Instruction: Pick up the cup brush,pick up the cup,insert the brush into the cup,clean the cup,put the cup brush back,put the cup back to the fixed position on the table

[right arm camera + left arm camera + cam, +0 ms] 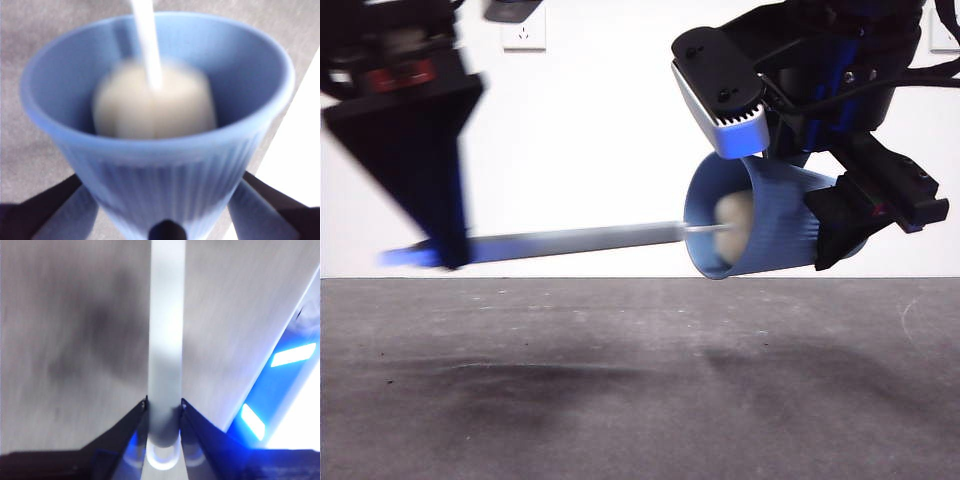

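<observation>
Your left gripper is clamped on the cup brush; your right gripper grips the cup sideways above the table, sponge head inside.

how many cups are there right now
1. The cup is held on its side above the table by the right gripper, with the brush head inside it. None other shows.
</observation>
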Robot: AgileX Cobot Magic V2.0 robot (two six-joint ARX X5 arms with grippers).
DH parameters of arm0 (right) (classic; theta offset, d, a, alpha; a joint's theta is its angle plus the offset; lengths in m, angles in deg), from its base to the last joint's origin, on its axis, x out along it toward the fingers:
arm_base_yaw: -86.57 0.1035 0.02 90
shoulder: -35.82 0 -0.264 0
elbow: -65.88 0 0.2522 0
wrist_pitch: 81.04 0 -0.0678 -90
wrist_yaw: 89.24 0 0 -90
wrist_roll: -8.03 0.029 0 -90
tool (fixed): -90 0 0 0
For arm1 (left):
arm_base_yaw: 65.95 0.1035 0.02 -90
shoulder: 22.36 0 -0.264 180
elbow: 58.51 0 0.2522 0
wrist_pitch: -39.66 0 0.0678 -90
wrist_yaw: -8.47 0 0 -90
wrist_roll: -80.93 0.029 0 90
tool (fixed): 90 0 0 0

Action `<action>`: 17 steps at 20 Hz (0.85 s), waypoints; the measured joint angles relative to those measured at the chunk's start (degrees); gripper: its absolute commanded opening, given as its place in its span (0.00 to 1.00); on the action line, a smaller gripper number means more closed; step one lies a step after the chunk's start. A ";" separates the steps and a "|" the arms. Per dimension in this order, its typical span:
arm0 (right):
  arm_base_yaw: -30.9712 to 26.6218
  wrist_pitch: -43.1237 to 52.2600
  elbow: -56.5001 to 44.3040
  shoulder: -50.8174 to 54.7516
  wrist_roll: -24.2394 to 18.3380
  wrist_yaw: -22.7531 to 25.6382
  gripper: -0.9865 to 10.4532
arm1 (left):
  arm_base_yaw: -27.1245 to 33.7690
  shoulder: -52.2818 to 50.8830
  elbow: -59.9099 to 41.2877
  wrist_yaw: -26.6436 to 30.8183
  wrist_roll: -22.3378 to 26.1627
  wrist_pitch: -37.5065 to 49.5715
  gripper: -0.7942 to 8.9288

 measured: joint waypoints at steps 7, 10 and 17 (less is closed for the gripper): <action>0.00 -0.07 0.00 0.00 0.44 0.00 0.08 | 0.00 -7.26 0.00 1.07 -0.98 -12.79 0.07; 0.00 -0.04 0.00 0.00 0.44 -0.13 0.08 | 0.00 -7.72 0.00 0.33 -0.98 -12.35 0.07; 0.09 -0.02 0.00 0.00 1.18 -0.31 0.08 | 0.00 -3.93 0.00 -4.85 -1.01 -1.79 0.07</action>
